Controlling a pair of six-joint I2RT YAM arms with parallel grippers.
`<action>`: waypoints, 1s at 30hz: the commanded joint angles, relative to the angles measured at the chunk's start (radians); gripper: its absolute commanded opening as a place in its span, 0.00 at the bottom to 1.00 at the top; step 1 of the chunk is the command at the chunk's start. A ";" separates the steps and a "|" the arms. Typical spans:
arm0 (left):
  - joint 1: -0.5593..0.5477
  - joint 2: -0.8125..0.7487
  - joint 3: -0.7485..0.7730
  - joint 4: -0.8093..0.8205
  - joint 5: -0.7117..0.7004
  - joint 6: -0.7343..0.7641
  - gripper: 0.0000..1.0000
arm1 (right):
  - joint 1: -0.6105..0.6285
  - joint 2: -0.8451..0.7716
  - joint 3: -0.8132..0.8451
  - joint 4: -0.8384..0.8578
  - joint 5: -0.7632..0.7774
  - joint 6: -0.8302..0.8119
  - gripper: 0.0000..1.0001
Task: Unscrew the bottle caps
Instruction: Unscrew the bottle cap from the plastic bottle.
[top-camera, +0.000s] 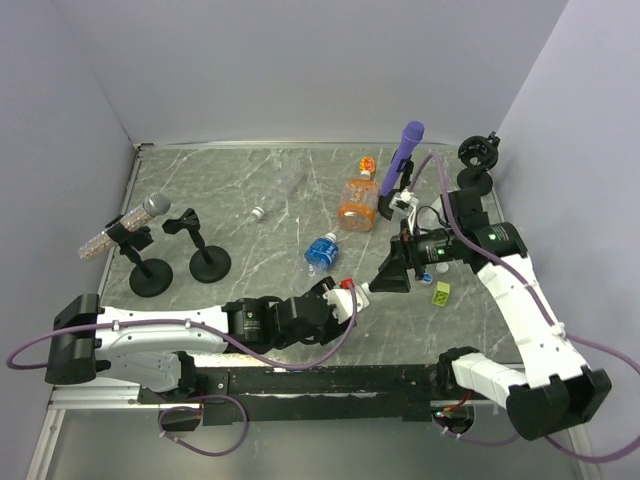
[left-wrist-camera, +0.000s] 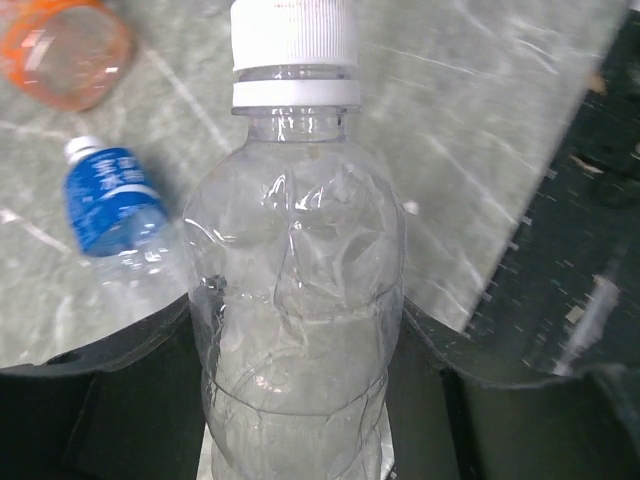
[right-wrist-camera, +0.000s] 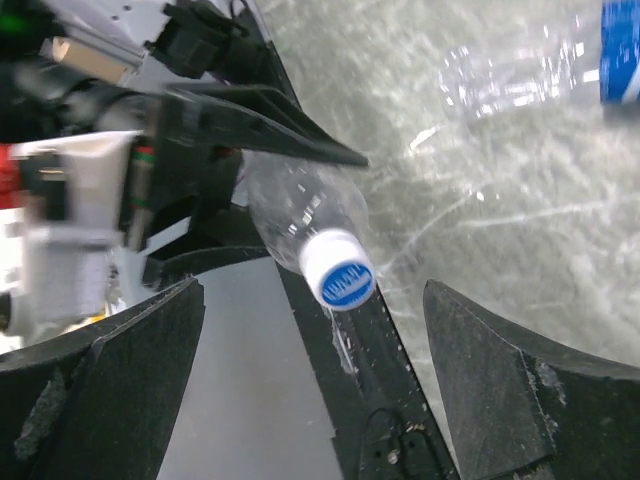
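The left gripper (top-camera: 336, 300) clamps the clear bottle (left-wrist-camera: 300, 300) by its body above the worktop's (top-camera: 260, 190) near edge. Its long axis points the white cap (right-wrist-camera: 338, 270) rightward at the right gripper's (top-camera: 381, 279) spread, untouching fingers (right-wrist-camera: 480, 380).

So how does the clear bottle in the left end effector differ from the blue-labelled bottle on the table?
The clear bottle is gripped in the left end effector; the blue-labelled bottle lies loose on its side on the table. The clear bottle has no label; the blue-labelled bottle wears a blue one. Both are see-through and have white caps on.
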 joint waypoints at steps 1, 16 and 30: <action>-0.008 -0.002 0.027 0.085 -0.126 -0.002 0.18 | -0.005 0.049 -0.014 -0.023 0.034 0.061 0.94; -0.022 0.026 0.036 0.137 -0.103 -0.002 0.18 | 0.012 0.134 -0.011 -0.020 -0.100 0.043 0.54; 0.026 -0.069 -0.033 0.189 0.088 -0.028 0.18 | 0.035 0.132 0.072 -0.206 -0.189 -0.286 0.22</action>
